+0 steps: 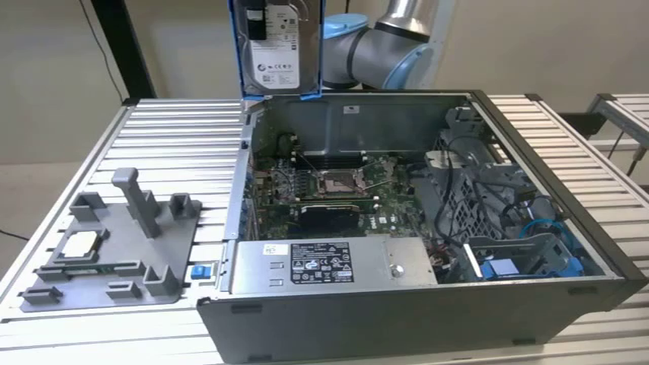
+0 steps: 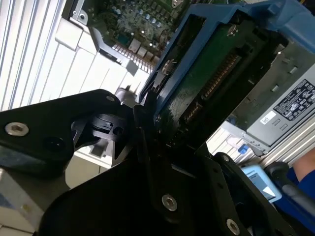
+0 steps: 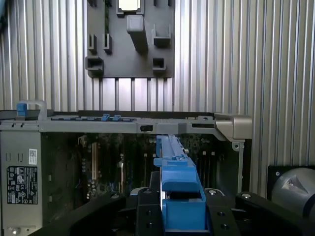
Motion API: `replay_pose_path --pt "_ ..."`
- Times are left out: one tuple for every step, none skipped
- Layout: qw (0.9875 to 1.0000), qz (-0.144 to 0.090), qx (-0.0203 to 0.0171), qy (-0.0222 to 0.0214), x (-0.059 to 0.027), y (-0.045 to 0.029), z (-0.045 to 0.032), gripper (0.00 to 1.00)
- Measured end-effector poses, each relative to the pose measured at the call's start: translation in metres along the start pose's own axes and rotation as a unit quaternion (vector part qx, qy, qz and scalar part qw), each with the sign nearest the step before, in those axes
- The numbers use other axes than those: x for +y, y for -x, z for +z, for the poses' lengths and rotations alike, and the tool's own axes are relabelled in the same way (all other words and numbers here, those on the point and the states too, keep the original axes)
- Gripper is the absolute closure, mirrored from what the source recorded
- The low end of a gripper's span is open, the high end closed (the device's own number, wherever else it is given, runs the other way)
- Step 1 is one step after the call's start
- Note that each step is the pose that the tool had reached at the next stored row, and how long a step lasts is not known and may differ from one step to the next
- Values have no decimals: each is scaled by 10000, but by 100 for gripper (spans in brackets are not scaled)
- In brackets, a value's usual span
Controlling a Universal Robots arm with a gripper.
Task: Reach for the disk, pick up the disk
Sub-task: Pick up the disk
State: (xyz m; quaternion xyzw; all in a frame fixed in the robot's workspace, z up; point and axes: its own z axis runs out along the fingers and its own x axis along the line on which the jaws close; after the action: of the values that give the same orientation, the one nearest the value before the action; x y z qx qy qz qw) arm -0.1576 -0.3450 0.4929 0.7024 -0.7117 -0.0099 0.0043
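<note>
The disk (image 1: pixel 273 46) hangs upright in the air above the back left corner of the open computer case (image 1: pixel 406 304). Its white label faces the exterior camera and blue rails run down its sides. In the first wrist view my gripper (image 3: pixel 182 209) is shut on the disk (image 3: pixel 179 182), with a black finger (image 3: pixel 147 214) on each side of the blue rail. The second wrist view shows the disk's green circuit-board underside (image 2: pixel 211 83) clamped in the gripper (image 2: pixel 152 123), high over the case.
The case holds a motherboard (image 1: pixel 324 190), a power supply (image 1: pixel 335 262) and blue drive bays (image 1: pixel 517 262). A grey fixture (image 1: pixel 121 251) on the slatted table (image 1: pixel 172 129) carries a small silver chip (image 1: pixel 81 243); a small blue bracket (image 1: pixel 200 271) lies beside it. The arm's elbow (image 1: pixel 385 49) is behind the case.
</note>
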Motion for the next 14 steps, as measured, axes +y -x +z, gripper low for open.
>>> replay_pose_path --pt "10000 0 0 0 -18 0 0 100" --pt "10000 0 0 0 -36 0 -1 100" --pt "10000 0 0 0 -53 1 -1 100" --pt "10000 0 0 0 -70 1 -2 100" --pt "10000 0 0 0 -88 1 -2 100" --pt "10000 0 0 0 -105 1 -2 100" --pt "10000 0 0 0 -122 2 -3 100" --pt "10000 0 0 0 -138 2 -3 100" --pt "10000 0 0 0 -156 2 -3 100" --pt "10000 0 0 0 -173 2 -4 100" --pt "10000 0 0 0 -190 3 -4 100" --pt "10000 0 0 0 -207 3 -4 100" --pt "10000 0 0 0 -223 3 -4 100" --pt "10000 0 0 0 -241 3 -5 100"
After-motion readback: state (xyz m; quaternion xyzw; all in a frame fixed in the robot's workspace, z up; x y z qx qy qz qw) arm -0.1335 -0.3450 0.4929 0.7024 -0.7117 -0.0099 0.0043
